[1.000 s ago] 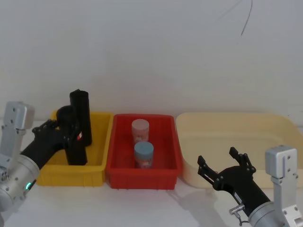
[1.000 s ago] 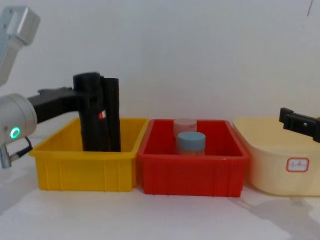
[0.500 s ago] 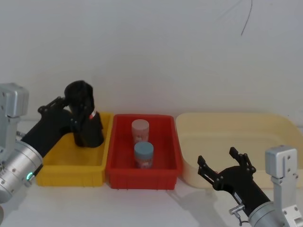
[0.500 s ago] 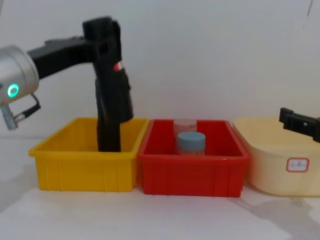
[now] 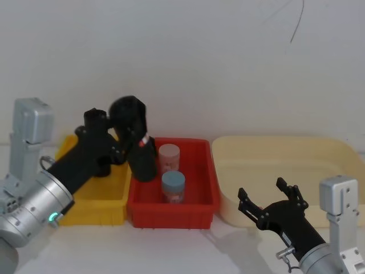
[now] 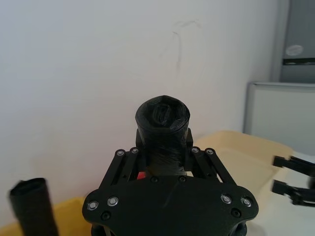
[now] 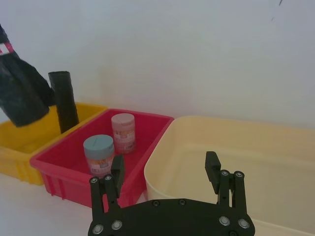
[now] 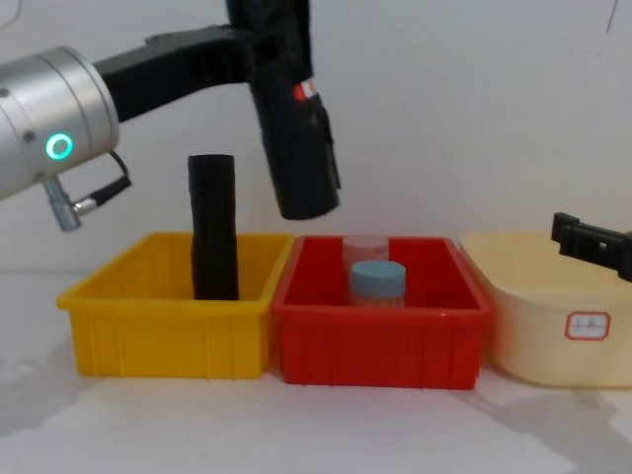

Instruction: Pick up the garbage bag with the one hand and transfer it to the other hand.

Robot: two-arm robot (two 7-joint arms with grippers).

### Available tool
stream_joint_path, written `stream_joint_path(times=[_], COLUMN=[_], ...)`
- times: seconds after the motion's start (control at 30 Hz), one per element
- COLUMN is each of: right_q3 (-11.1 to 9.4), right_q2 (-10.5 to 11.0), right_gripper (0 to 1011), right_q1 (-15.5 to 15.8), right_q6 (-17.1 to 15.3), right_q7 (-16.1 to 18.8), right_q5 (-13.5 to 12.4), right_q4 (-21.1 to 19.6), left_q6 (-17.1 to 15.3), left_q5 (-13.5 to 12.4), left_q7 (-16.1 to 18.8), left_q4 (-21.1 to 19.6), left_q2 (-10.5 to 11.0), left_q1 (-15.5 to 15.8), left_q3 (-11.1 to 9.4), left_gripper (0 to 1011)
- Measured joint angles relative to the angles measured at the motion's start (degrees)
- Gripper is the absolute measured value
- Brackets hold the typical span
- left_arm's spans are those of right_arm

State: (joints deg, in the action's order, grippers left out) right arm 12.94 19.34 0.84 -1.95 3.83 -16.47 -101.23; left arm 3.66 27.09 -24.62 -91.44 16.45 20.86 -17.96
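- Two black rolls: garbage bag [image 8: 296,128] in the left claw [image 6: 162,150], plain roll [image 8: 213,240] beside it.
- Two jars below it: pink jar [image 5: 169,155], blue jar [image 5: 173,184].
- Three bins: yellow bin [image 8: 163,341], red bin [image 8: 380,346], cream bin [image 8: 553,336].

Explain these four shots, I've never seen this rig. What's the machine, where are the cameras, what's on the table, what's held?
It is a two-armed robot with a two-finger gripper on each arm. One picture is from its head, looking down; one from its chest, looking across the table; two from wrist cameras. On the table stand a yellow bin with a black roll upright in it, a red bin with two jars, and a cream tub. The left gripper is shut on a garbage bag roll with a red sticker, holding it tilted in the air above the red bin's left edge. The right gripper is open, low in front of the tub, holding nothing.
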Motion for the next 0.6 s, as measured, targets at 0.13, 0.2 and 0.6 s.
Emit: stream_joint_path(times=[0.13,0.2,0.6], right_q3=[0.00,0.00,0.00], right_q2=[0.00,0.00,0.00], right_gripper=[1005,1005,1005], right_q1=[0.00,0.00,0.00], right_q6=[0.00,0.00,0.00], right_q7=[0.00,0.00,0.00], right_q5=[0.00,0.00,0.00], right_q4=[0.00,0.00,0.00], left_q6=[-0.73,-0.95,-1.35], left_q5=[0.20,0.20,-0.06], left_q7=[-1.40,-2.09,-4.40], left_q4=[0.32,0.75,2.28], left_q2=[0.24,0.35,0.50], left_q1=[0.24,0.41,1.14], left_q3=[-1.52,-2.37,-5.72], left_gripper=[378,378,378])
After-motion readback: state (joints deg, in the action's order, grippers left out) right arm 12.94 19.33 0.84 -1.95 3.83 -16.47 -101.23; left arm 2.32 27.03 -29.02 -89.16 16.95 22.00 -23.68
